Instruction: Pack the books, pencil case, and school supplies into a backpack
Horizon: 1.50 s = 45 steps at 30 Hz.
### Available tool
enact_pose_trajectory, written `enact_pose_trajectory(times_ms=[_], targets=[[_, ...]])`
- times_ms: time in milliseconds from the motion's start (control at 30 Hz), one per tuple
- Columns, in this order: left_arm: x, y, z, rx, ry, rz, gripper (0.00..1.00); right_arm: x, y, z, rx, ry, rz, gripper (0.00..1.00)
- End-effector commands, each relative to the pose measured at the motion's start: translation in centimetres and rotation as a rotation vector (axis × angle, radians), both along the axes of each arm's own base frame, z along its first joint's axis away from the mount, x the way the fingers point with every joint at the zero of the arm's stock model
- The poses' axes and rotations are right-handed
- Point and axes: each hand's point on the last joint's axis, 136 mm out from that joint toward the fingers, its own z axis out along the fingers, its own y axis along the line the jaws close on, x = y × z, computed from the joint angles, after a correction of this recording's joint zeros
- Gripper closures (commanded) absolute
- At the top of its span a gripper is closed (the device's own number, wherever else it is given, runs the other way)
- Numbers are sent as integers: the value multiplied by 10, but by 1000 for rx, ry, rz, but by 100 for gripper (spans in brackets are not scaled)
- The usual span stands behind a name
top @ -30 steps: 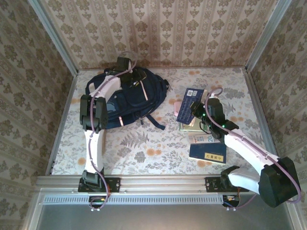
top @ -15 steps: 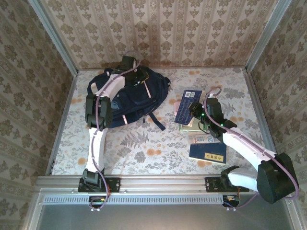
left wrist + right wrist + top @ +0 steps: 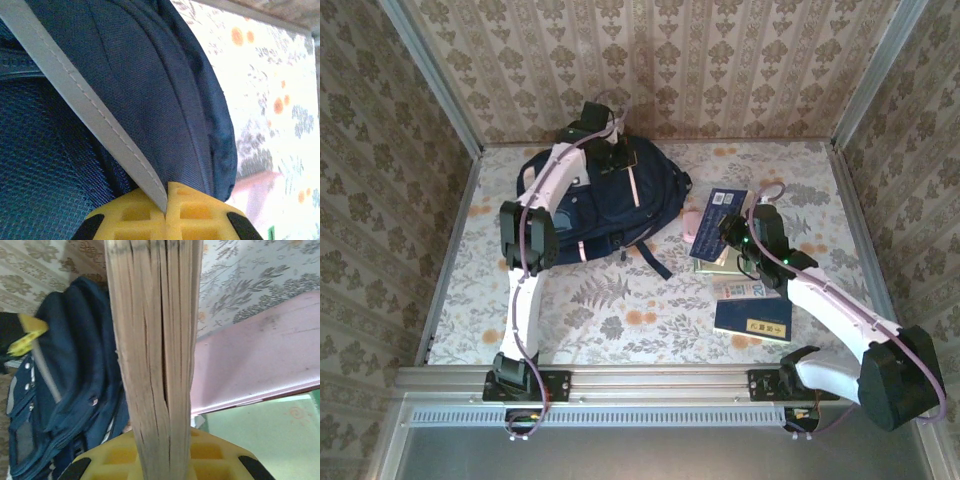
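The left gripper was clenched on the backpack's trim at far left, likely to hold it open. The right gripper grasped 1 blue book upright just right of it, ready to load.

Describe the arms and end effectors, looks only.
White links and black joint housings on left arm and right arm, a lilac cable running along each. Yellow fingers with moulded recesses on left end effector and right end effector. Green lights glow at the right wrist.
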Motion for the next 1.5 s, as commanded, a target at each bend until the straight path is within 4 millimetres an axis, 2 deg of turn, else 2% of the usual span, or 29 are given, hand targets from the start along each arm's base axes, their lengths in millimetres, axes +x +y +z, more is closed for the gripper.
enact_pose_trajectory(times_ms=[0,200,367,467,600,833,1100,1233,1333,1467], targets=[[-51,-9,117,-32,-221,-183,100,3,-14,29,-33,-46,-61,100],[-105,-4,174,-141,-291,-281,100,2,2,57,-4,-149,37,100],[-141,8,200,-197,-309,-373,100,-1,11,71,16,-195,89,100],[-154,17,211,-258,-314,-416,100,-3,25,83,63,-235,164,100],[-165,24,236,-501,-310,-495,100,-5,46,94,157,-281,258,100],[-172,27,236,-566,-303,-547,100,0,63,91,223,-235,317,100],[-175,18,238,-594,-292,-588,100,19,96,78,487,-120,365,100],[-177,17,237,-594,-289,-592,100,25,108,82,563,-123,394,100],[-178,16,237,-596,-285,-595,100,29,119,84,564,-120,413,100],[-178,16,238,-597,-281,-590,100,38,148,63,513,-49,467,100]])
